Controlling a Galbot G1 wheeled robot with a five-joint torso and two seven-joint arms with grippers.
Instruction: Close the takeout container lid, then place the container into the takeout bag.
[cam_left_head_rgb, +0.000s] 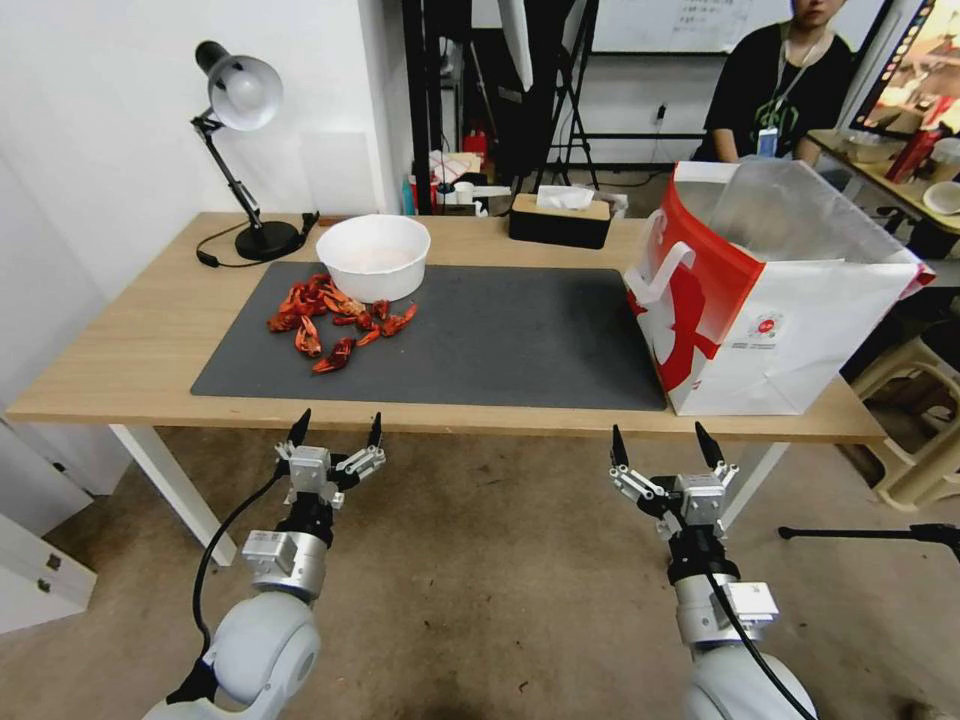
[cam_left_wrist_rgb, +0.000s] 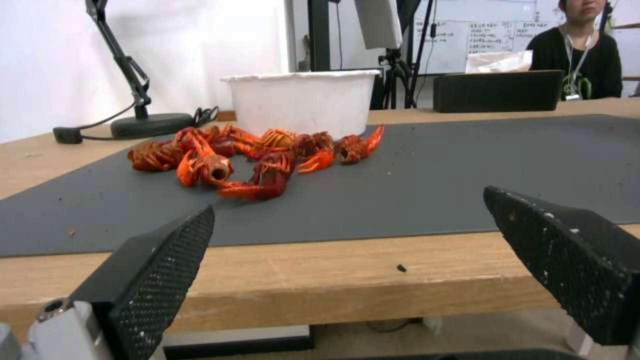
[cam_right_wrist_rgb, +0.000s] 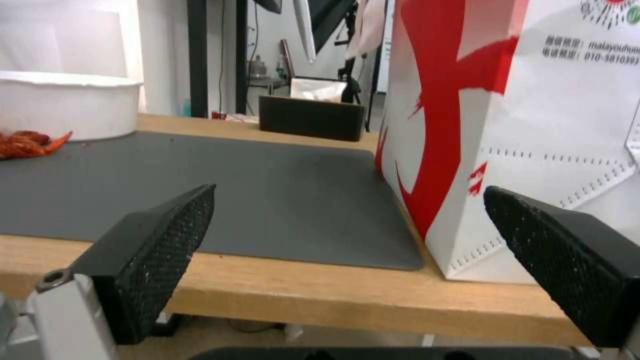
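Observation:
The takeout bag (cam_left_head_rgb: 770, 310), red and white with white handles, stands open at the right end of the wooden table (cam_left_head_rgb: 120, 370). Its silvery lining shows at the top. The right wrist view sees the takeout bag (cam_right_wrist_rgb: 533, 125) close by. The takeout container is in view. My left gripper (cam_left_head_rgb: 337, 428) hangs open in front of the table's front edge, facing the mat. My right gripper (cam_left_head_rgb: 660, 435) is open too, before the front edge near the bag's corner. Both the left gripper (cam_left_wrist_rgb: 348, 200) and the right gripper (cam_right_wrist_rgb: 350, 190) hold nothing.
A dark grey mat (cam_left_head_rgb: 500, 340) covers the table's middle. The round white takeout container and several red crayfish (cam_left_head_rgb: 335, 320) lie at its left. A desk lamp (cam_left_head_rgb: 245, 150) and a black tissue box (cam_left_head_rgb: 560, 220) stand at the back. A stool (cam_left_head_rgb: 920, 420) is on the right.

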